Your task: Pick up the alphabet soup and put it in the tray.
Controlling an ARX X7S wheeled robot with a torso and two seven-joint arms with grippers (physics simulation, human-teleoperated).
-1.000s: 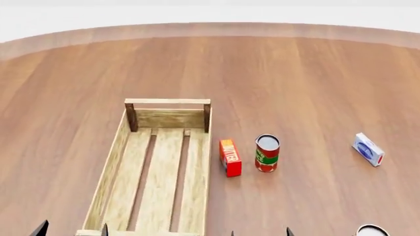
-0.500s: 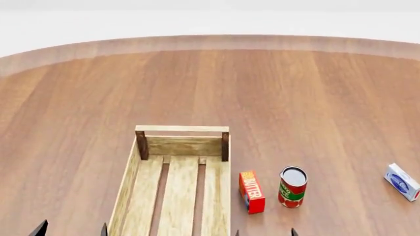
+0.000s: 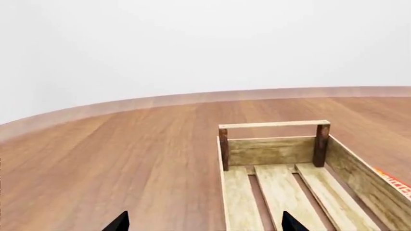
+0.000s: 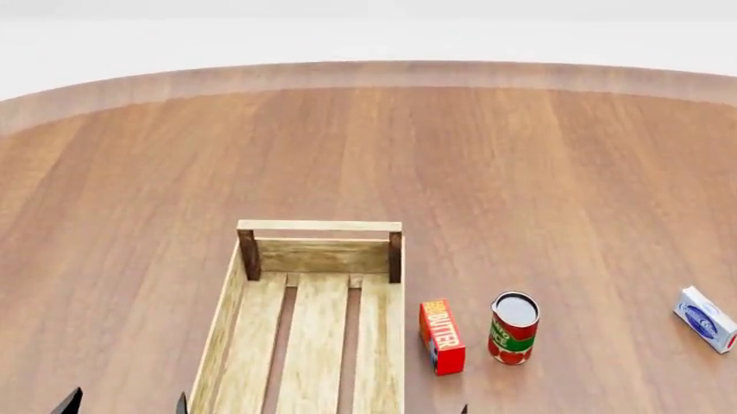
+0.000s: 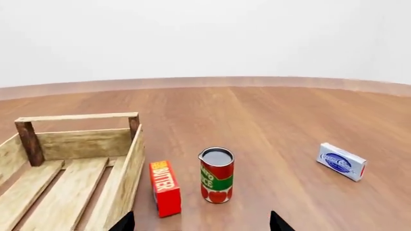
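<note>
Round wooden table (image 4: 484,164) carried all the objects, its curved far edge meeting a plain white background; the tray (image 4: 313,328), a long light-wood crate with slatted bottom and darker corner posts, lay lengthwise from the table's near edge toward its centre, one raised end rail facing the far edge; the tray held nothing in its visible part; the same tray (image 3: 289,168) filled the lower right part of the left wrist view and appeared again (image 5: 70,159) in the right wrist view. A white-and-blue box (image 4: 705,319) lay flat toward the table's right edge, well apart from the rest; a red-and-green can (image 4: 513,328) stood upright between that box and the tray; a red butter box (image 4: 443,336) lay flat just beside the tray's right wall, apart from the can. The alphabet soup was in none of the three views, so its place could not be told. Left claw (image 3: 204,224) showed two dark fingertips set wide apart over the table beside the tray; right claw (image 5: 202,222) likewise had its fingertips spread apart, holding nothing, with the butter box and the red-and-green can ahead of it.
</note>
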